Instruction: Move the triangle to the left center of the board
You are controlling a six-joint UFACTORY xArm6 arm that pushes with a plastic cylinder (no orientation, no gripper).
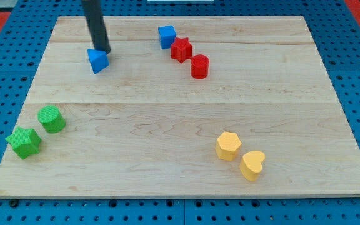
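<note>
A blue triangle (pixel 97 60) lies on the wooden board (pixel 180 119) near the view's top left. My tip (pixel 104 51) stands just above and a little right of the triangle, touching or almost touching its top edge. The dark rod rises from there out of the view's top.
A blue cube (pixel 166 36), a red star (pixel 181 49) and a red cylinder (pixel 199 66) form a diagonal row at the top centre. A green cylinder (pixel 52 119) and a green star (pixel 24 142) lie at the bottom left. A yellow hexagon (pixel 228 145) and a yellow heart (pixel 252 165) lie at the bottom right.
</note>
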